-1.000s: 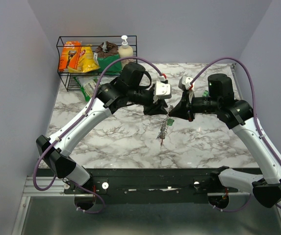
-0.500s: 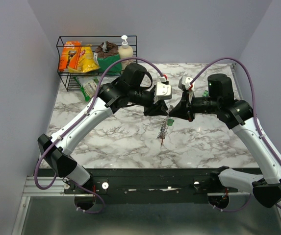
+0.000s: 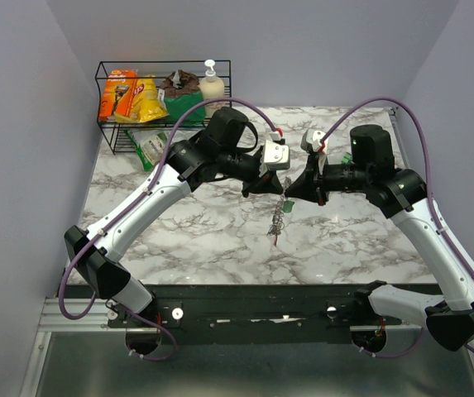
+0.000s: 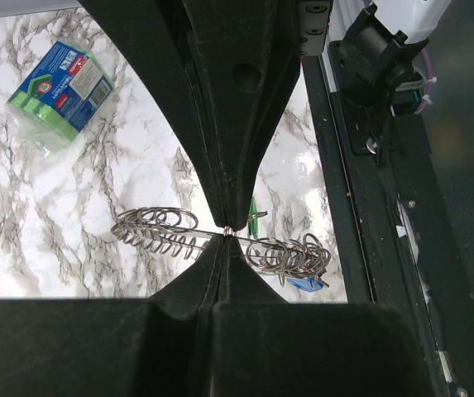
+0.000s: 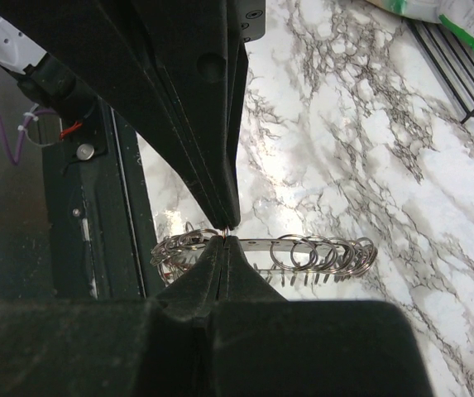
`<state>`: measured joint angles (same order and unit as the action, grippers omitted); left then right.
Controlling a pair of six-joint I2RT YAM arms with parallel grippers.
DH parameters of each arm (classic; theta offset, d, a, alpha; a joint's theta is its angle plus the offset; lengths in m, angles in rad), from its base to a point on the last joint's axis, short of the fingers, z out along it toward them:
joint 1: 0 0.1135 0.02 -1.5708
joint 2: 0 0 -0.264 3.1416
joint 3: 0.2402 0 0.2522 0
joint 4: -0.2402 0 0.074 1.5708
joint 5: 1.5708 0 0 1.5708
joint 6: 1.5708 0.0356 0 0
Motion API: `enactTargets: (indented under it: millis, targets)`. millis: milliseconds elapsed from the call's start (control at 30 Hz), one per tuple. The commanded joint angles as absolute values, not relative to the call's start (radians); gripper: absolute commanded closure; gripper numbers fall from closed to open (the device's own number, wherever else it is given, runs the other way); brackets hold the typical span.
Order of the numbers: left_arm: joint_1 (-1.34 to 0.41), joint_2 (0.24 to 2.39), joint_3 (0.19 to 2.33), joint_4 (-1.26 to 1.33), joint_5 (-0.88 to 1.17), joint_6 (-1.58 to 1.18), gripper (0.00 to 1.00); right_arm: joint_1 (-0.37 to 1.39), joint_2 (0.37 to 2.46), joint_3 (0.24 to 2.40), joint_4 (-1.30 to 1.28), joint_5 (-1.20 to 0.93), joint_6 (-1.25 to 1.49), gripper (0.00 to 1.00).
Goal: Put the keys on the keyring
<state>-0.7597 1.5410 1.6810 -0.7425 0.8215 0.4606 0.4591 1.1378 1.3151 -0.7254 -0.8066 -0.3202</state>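
Keyring (image 3: 278,219) at frame centre over marble tabletop (image 3: 195,236); wire pinched in closed left tool (image 4: 227,231) and closed right tool (image 5: 227,234); green key (image 4: 256,217), blue key (image 4: 307,284) beside loops.

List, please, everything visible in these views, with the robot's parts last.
table: one, white-grey marble, beneath everything
wire basket: one, black, far left corner
snack packets: at least two, orange and yellow, in the basket
pump bottle: one, cream, in the basket
green-and-white packet: one, low by the basket's front
blue-and-green packet: one, on the table
keyring: one, silver, held between both grippers
keys: three, green, blue, red, at the keyring
left gripper: one, black, shut on the keyring
right gripper: one, black, shut on the keyring
arms: two, white and black, near edge
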Motion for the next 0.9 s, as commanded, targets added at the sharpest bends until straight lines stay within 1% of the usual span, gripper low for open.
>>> enactTargets:
  millis: [0,100,167,200,267,400,467,500,667,733,767,867]
  targets:
    - [-0.765,1.551,1.704,-0.746,0.867,0.465,1.00,0.463,1.118,1.308,-0.670,-0.810,-0.308,0.99]
    - [-0.765,1.549,1.701,-0.739,0.865,0.465,0.99,0.466,1.118,1.308,-0.669,-0.815,-0.307,0.99]
    - [-0.765,1.551,1.698,-0.735,0.861,0.462,0.90,0.465,1.120,1.308,-0.669,-0.813,-0.305,0.99]
    - [-0.767,1.549,1.698,-0.735,0.861,0.462,0.83,0.465,1.118,1.308,-0.669,-0.813,-0.307,0.99]
    - [-0.767,1.549,1.697,-0.735,0.862,0.460,0.82,0.465,1.120,1.307,-0.667,-0.813,-0.307,0.99]
    - [-0.767,1.548,1.697,-0.735,0.862,0.462,0.82,0.465,1.117,1.305,-0.667,-0.810,-0.305,0.99]
    - [-0.767,1.548,1.697,-0.735,0.864,0.465,0.90,0.465,1.118,1.305,-0.667,-0.811,-0.305,0.99]
    - [-0.767,1.549,1.697,-0.735,0.862,0.463,1.00,0.465,1.117,1.305,-0.666,-0.811,-0.304,0.99]
    - [-0.767,1.546,1.690,-0.726,0.856,0.462,1.00,0.465,1.117,1.305,-0.666,-0.804,-0.302,0.99]
    - [-0.767,1.537,1.672,-0.700,0.839,0.449,1.00,0.466,1.111,1.304,-0.658,-0.790,-0.295,0.94]
    - [-0.767,1.529,1.663,-0.683,0.835,0.445,1.00,0.465,1.108,1.302,-0.654,-0.787,-0.291,0.87]
    - [-0.767,1.491,1.599,-0.586,0.807,0.411,1.00,0.465,1.092,1.293,-0.623,-0.764,-0.264,0.77]
